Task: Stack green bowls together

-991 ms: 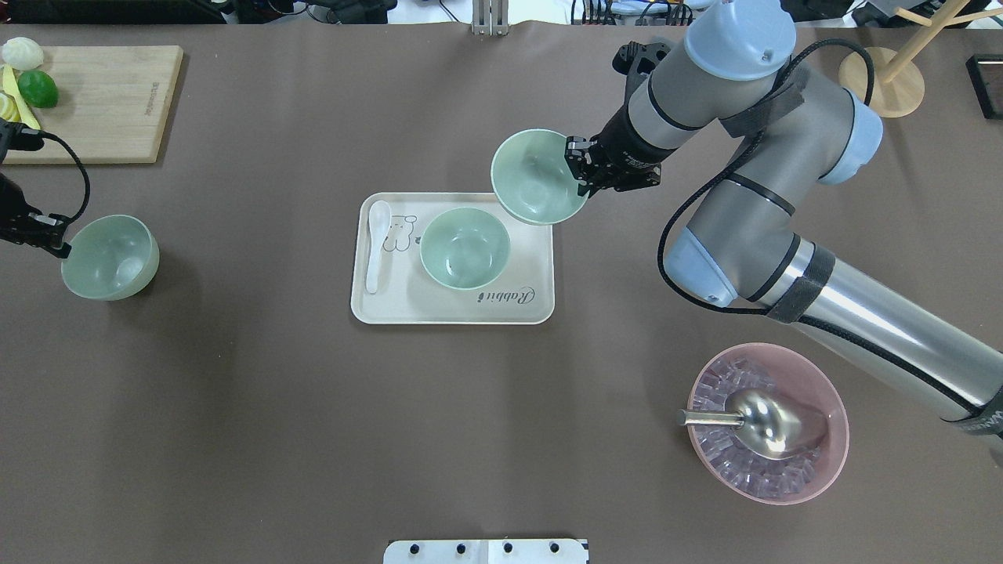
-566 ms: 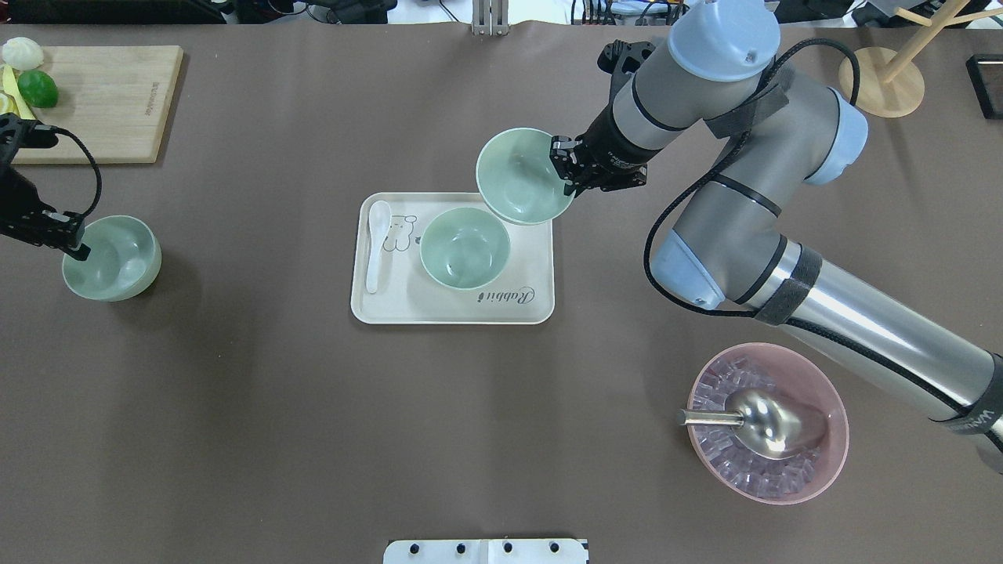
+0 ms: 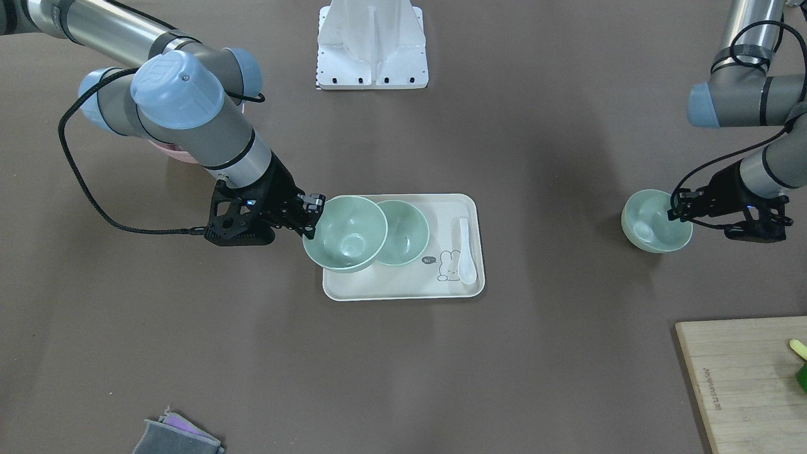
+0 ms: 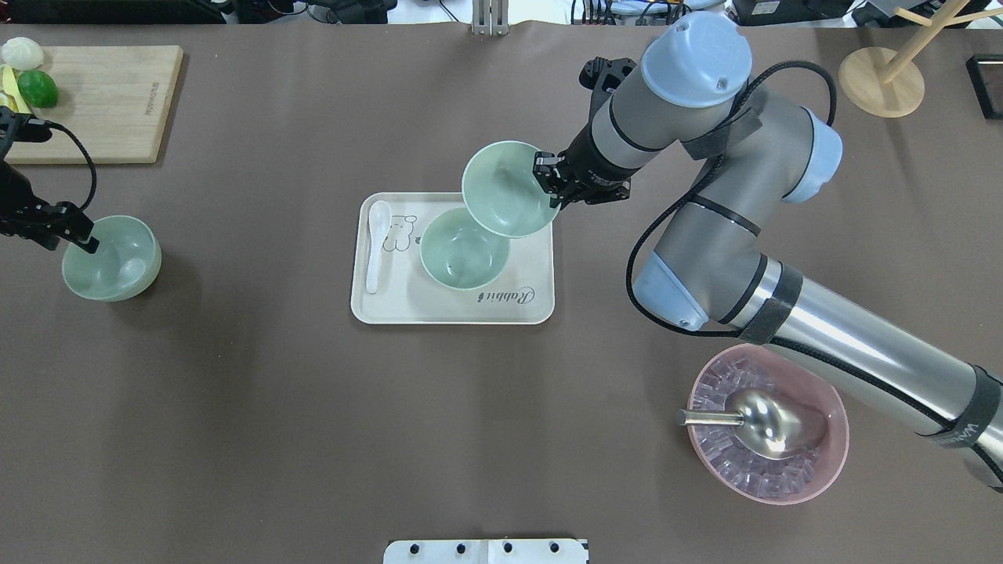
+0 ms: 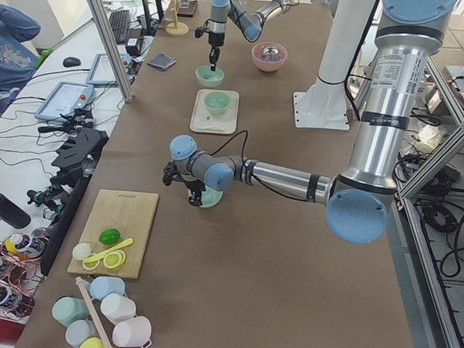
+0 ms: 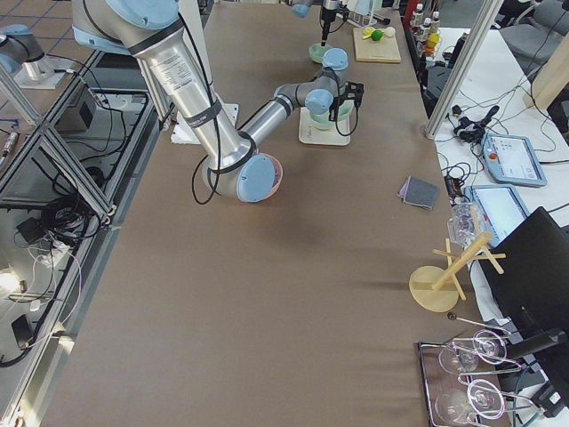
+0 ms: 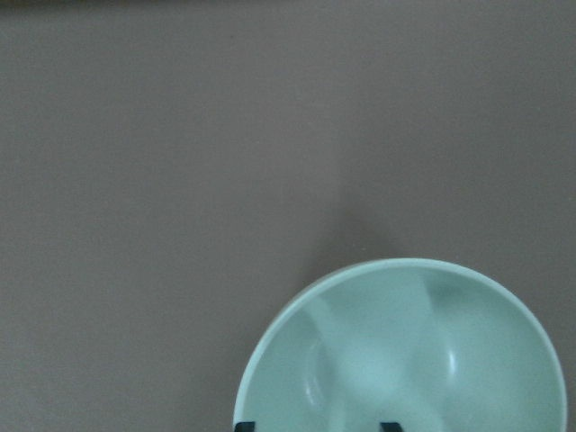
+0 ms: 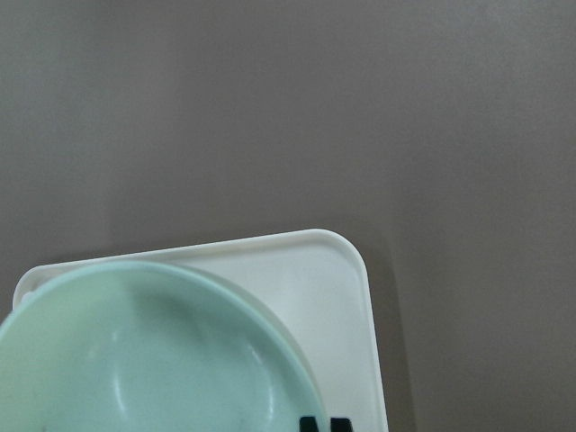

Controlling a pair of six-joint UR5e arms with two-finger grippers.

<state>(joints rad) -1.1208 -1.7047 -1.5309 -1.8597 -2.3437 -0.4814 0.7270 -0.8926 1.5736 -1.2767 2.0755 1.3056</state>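
Bare table (image 4: pixel 235 407) rings the tray (image 4: pixel 439 309). Right gripper (image 4: pixel 543 174) pinches the rim of the raised bowl (image 4: pixel 508 189), which overlaps the tray bowl (image 4: pixel 458 258). Left gripper (image 4: pixel 85 241), fingers apart, meets the far-left bowl (image 4: pixel 117 265) at its rim.

Right wrist view: loses the held green bowl (image 8: pixel 153 351) past the lower and left edges, and hides most of the tray (image 8: pixel 337 279) behind it. Shows only two dark tips of the right end effector (image 8: pixel 322 423) at the bottom edge.

Left wrist view: crops the green bowl on the desk (image 7: pixel 396 351) at the bottom. Leaves just two fingertips (image 7: pixel 389 426) of the left end effector (image 7: pixel 316 426); cannot tell whether touching the rim.

Overhead: covers part of the rim of the green bowl on the tray (image 4: pixel 458 254) with the held one.

Front-facing: buries nearly all of the pink bowl (image 3: pixel 179 156) behind the right arm. Cuts the cutting board (image 3: pixel 737 378) and the cloth (image 3: pixel 176 435) at the edges.

Side views: too small to judge either end effector.
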